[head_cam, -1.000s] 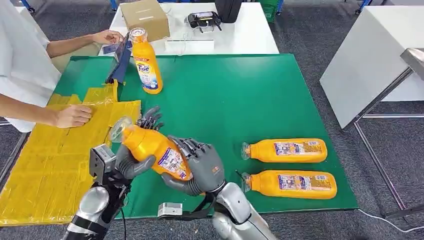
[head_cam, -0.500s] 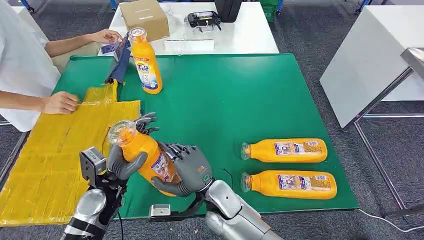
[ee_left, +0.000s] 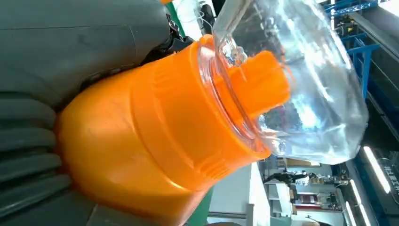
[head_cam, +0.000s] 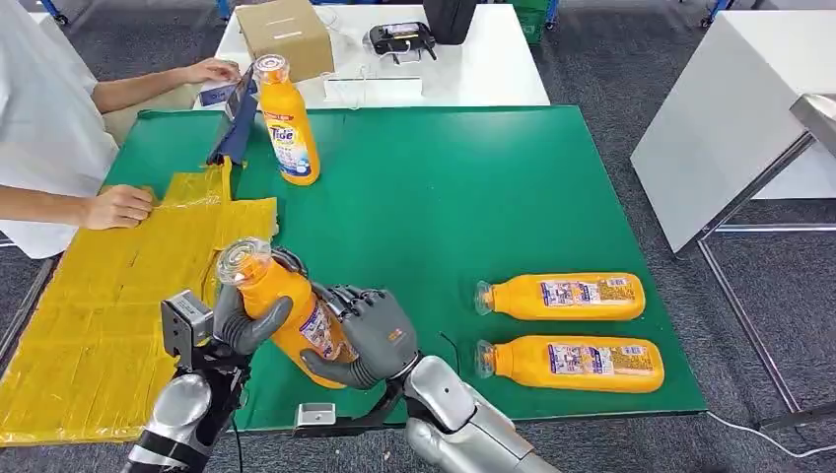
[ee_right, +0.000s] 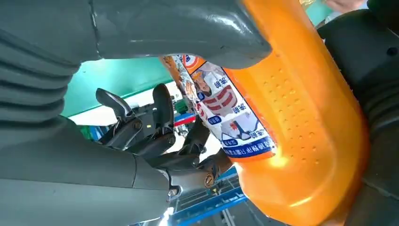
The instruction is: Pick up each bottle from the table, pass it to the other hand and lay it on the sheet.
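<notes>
The bottle (head_cam: 291, 310) near the bench's front edge is partly hidden: the right hand (head_cam: 370, 335) covers its lower half, and the left hand (head_cam: 246, 320) covers part of its neck. The words on its label (ee_right: 221, 110) are too small to read. The person (head_cam: 44, 128) is cut off by the picture's left edge.

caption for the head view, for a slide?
Both hands, left hand and right hand, hold an orange bottle beside the yellow sheet.
</notes>
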